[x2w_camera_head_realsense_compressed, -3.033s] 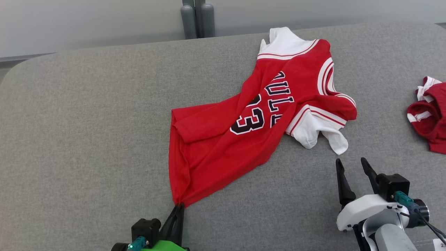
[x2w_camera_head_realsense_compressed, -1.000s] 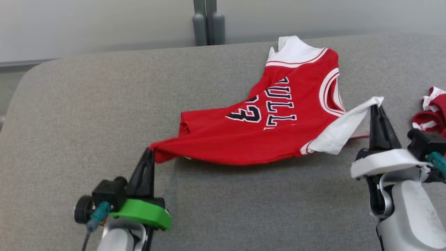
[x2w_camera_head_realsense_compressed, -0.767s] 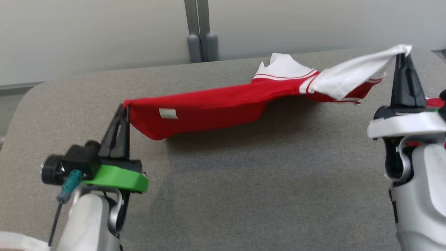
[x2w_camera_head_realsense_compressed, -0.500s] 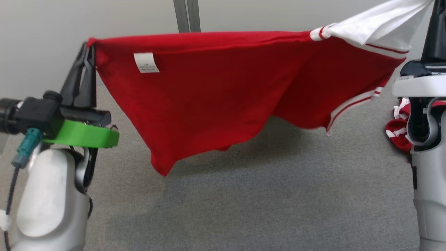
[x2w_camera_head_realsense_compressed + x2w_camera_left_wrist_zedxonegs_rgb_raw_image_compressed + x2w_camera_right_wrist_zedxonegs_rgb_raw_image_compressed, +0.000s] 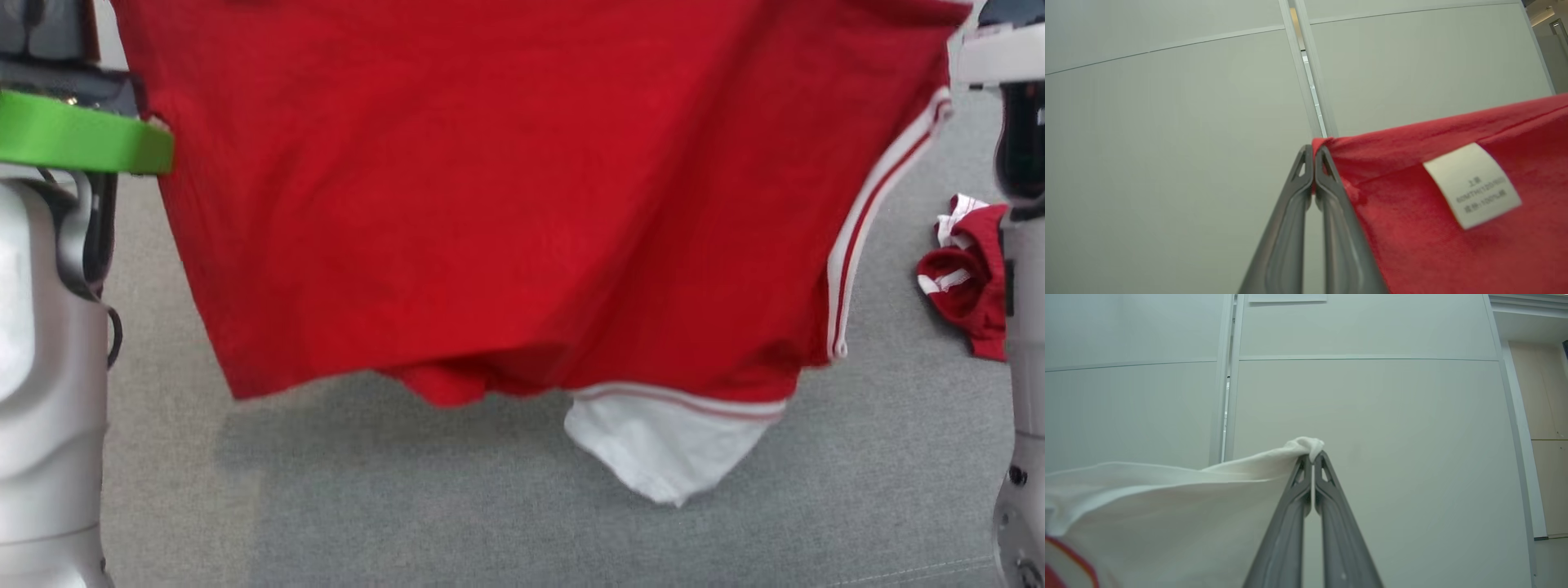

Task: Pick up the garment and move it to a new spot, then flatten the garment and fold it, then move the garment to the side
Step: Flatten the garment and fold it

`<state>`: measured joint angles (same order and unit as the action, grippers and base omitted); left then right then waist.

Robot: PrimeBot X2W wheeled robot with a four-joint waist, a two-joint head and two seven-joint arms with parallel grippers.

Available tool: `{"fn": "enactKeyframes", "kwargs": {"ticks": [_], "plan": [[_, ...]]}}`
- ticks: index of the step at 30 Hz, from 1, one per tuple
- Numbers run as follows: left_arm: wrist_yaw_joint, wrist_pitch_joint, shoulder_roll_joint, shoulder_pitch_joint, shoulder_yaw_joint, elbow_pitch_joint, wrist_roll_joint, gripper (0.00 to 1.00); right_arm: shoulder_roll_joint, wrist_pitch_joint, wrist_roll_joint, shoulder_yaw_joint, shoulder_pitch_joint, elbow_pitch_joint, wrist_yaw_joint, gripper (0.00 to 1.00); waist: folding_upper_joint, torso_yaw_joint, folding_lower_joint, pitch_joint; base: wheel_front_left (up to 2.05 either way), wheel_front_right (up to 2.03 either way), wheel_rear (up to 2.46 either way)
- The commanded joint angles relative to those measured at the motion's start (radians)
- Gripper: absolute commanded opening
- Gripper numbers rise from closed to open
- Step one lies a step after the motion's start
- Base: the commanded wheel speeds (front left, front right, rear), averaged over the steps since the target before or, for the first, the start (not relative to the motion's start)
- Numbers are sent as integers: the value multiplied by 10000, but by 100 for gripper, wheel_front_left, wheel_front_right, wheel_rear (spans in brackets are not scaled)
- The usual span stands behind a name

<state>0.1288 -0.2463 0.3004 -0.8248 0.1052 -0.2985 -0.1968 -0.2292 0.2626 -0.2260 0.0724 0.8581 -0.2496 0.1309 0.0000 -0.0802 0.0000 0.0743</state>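
Left fingers [image 5: 1290,232]: clamped together on a red hem corner of the garment [image 5: 490,204], just beside its white care label [image 5: 1472,185]. Right fingers [image 5: 1290,526]: clamped together on the tip of the upper sleeve [image 5: 1167,498], which is white.

The garment hangs spread between both raised arms, above the grey tabletop [image 5: 408,523]. The lower sleeve [image 5: 665,449] is the lowest part, near the surface. A second red garment [image 5: 967,286] lies apart at the right.

Status, as judged:
- Pick-up: complete.
- Move to a new spot: apparently under way; garment not yet set down.
- Flatten, fold, move aside: outstanding.
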Motion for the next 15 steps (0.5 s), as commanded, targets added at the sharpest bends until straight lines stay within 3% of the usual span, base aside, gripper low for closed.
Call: {"fn": "enactKeyframes", "kwargs": {"ticks": [1, 8, 15], "plan": [[-37, 8, 83, -447, 7, -202, 33, 0, -65, 27, 145, 52, 489, -232, -5, 0, 0, 191, 0, 1459, 0, 0, 0], [-304, -97, 76, -3269, 154, -1665, 561, 0, -304, 27, 1107, 558, 3803, -1751, -9, 0, 0, 499, 0, 3732, 0, 0, 0], [-396, -185, -241, -5033, 32, -2362, 596, 0, 34, 27, 1889, 1098, 5537, -2221, -10, 0, 0, 566, 0, 4689, 0, 0, 0]]}}
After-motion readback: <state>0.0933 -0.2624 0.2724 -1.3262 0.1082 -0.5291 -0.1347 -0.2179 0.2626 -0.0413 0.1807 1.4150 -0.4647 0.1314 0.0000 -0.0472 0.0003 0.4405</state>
